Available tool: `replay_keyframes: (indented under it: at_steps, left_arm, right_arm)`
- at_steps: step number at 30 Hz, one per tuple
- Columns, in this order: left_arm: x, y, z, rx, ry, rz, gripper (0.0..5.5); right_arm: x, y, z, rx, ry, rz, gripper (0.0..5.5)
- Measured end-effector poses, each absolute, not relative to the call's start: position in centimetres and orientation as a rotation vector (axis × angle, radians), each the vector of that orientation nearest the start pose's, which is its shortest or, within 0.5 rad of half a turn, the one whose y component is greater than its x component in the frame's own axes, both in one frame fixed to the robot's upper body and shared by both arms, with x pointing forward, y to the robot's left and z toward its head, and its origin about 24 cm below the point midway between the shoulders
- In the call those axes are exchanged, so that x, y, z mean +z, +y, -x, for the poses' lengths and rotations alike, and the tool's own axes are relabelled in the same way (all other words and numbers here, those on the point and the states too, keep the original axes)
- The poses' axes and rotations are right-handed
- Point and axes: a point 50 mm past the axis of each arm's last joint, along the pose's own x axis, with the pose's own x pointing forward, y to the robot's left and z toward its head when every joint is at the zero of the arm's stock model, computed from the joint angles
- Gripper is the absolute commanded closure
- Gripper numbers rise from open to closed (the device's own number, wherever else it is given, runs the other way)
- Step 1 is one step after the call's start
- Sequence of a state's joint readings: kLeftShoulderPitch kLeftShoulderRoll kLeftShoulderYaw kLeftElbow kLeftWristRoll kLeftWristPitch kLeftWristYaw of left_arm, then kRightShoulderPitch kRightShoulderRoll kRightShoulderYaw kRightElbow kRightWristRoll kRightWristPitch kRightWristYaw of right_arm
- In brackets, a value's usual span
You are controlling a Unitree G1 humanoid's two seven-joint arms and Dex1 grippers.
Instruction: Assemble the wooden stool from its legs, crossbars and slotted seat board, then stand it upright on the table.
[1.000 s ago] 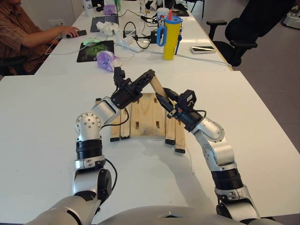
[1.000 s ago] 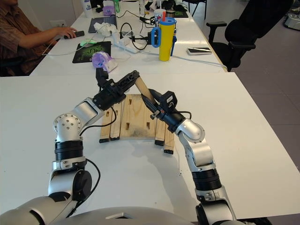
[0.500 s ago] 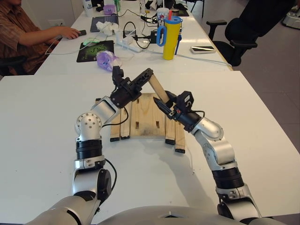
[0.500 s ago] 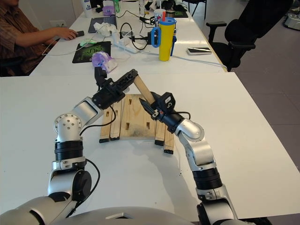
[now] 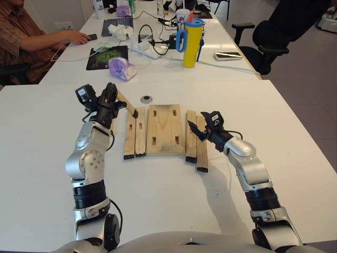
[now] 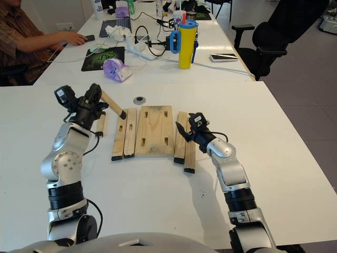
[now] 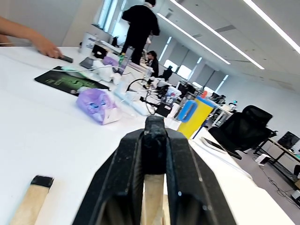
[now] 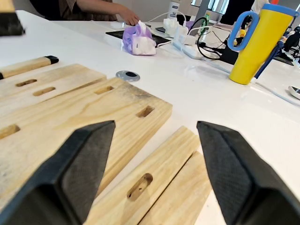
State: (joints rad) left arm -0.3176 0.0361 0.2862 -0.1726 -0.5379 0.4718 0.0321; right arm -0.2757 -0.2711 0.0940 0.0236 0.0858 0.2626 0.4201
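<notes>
One wooden crossbar (image 5: 127, 104) in left gripper (image 5: 110, 99)

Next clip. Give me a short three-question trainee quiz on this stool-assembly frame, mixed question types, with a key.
1. True or false: the left pincer is shut on a wooden stick.
2. The seat board is: A) lying flat on the table; B) standing upright; C) leaning against the yellow tumbler.
3. Fill in: the right pincer hovers over the right-hand planks with its jaws ____.
Key: 1 true; 2 A; 3 open.
</notes>
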Motion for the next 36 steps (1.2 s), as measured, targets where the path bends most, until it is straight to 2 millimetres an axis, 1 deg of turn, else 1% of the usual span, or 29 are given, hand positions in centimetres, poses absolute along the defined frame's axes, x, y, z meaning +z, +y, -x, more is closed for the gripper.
replay_keyframes:
  at_steps: [6,12,17,22,29,32,36]
  left_arm:
    - [9.8,17.7,-30.6,0.052,-0.011,0.562,5.03]
    - [8.6,17.8,-30.8,0.077,-0.007,0.576,5.03]
    - [8.4,17.5,-31.0,0.066,-0.012,0.584,5.03]
    - [8.5,17.0,-31.4,0.056,-0.014,0.580,5.03]
    - [8.6,16.8,-31.6,0.048,-0.021,0.572,5.03]
    - [8.0,17.0,-31.6,0.070,0.010,0.576,5.03]
    - [7.8,17.0,-31.6,0.086,0.019,0.565,5.03]
  right_arm:
    - [8.6,-13.6,-30.3,0.541,0.066,0.194,2.28]
    - [8.9,-13.5,-30.7,0.547,0.062,0.193,2.28]
    - [8.5,-13.3,-30.7,0.558,0.081,0.201,2.28]
    - [8.4,-12.9,-30.6,0.574,0.083,0.202,2.28]
    - [8.3,-12.6,-30.5,0.583,0.083,0.198,2.28]
    - [8.4,-12.5,-30.6,0.587,0.081,0.198,2.28]
    - [8.8,-12.3,-30.8,0.592,0.070,0.201,2.28]
